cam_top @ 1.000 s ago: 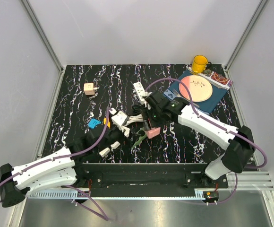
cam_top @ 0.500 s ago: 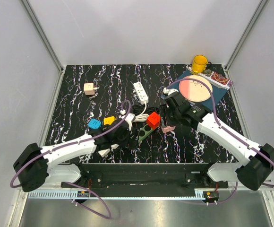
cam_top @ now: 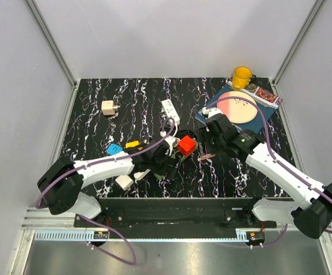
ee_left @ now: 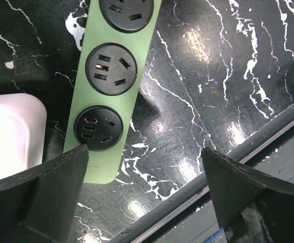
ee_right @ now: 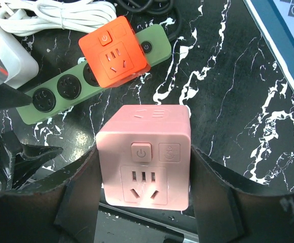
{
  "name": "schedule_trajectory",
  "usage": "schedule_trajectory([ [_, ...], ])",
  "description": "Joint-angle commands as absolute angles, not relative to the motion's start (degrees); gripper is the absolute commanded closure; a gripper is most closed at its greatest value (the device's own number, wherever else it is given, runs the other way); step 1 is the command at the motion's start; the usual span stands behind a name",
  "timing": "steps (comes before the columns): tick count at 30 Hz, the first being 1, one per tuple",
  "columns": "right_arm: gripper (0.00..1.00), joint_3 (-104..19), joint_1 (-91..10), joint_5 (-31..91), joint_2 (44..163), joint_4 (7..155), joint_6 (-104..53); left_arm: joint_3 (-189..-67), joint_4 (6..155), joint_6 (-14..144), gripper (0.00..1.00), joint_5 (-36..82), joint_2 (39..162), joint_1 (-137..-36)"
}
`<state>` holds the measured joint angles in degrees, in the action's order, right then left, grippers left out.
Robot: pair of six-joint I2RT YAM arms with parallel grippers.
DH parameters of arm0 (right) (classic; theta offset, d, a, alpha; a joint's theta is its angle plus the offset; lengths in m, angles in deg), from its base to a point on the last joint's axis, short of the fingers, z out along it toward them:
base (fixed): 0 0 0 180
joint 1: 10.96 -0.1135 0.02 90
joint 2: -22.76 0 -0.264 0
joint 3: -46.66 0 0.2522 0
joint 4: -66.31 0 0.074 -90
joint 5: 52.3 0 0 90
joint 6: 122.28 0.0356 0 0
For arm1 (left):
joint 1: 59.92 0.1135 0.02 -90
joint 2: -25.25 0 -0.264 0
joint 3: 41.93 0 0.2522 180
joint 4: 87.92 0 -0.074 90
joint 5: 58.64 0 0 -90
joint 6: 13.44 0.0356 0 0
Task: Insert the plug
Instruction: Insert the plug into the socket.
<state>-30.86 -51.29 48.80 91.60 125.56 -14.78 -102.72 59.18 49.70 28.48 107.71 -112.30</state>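
Observation:
My right gripper [ee_right: 144, 174] is shut on a pink cube adapter [ee_right: 144, 157], held by its sides well above the table; in the top view the gripper [cam_top: 208, 152] is right of the red cube. A green power strip [ee_right: 61, 91] with round black sockets lies to the left, and a red cube adapter [ee_right: 114, 50] sits plugged into it. My left gripper [ee_left: 144, 195] is open and empty, with the strip's free end [ee_left: 117, 76] near its left finger [ee_left: 50, 187]. In the top view it [cam_top: 165, 162] covers most of the strip, beside the red cube [cam_top: 185, 145].
A white power strip [cam_top: 170, 110] with coiled cable lies behind. Beige [cam_top: 107, 107], blue [cam_top: 114, 149], yellow [cam_top: 133, 144] and white [cam_top: 123, 182] adapters lie to the left. A plate [cam_top: 237, 106], blue mat and yellow mug [cam_top: 241, 76] stand back right. The table's front rail [ee_left: 213, 172] is close.
My left arm has swung right and forward to the green strip's near end. My right arm has carried the pink cube to the right, away from the strip. The red cube stays on the strip.

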Motion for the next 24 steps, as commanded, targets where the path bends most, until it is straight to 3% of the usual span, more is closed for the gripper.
schedule_trajectory([
  [1, 1.00, -31.1, -50.9, 48.8, 88.6, 121.6, -18.7, -104.9, 61.9, 49.0, 0.02, 23.4, 107.6, -112.3],
  [12, 1.00, -34.5, -51.4, 30.9, 97.3, 116.3, -28.1, -103.3, 54.7, 52.1, 0.01, 35.2, 89.5, -108.1],
  [24, 1.00, -42.1, -57.2, 28.8, 113.7, 112.9, -31.3, -106.6, 44.4, 65.1, 0.01, 52.3, 69.1, -96.2],
])
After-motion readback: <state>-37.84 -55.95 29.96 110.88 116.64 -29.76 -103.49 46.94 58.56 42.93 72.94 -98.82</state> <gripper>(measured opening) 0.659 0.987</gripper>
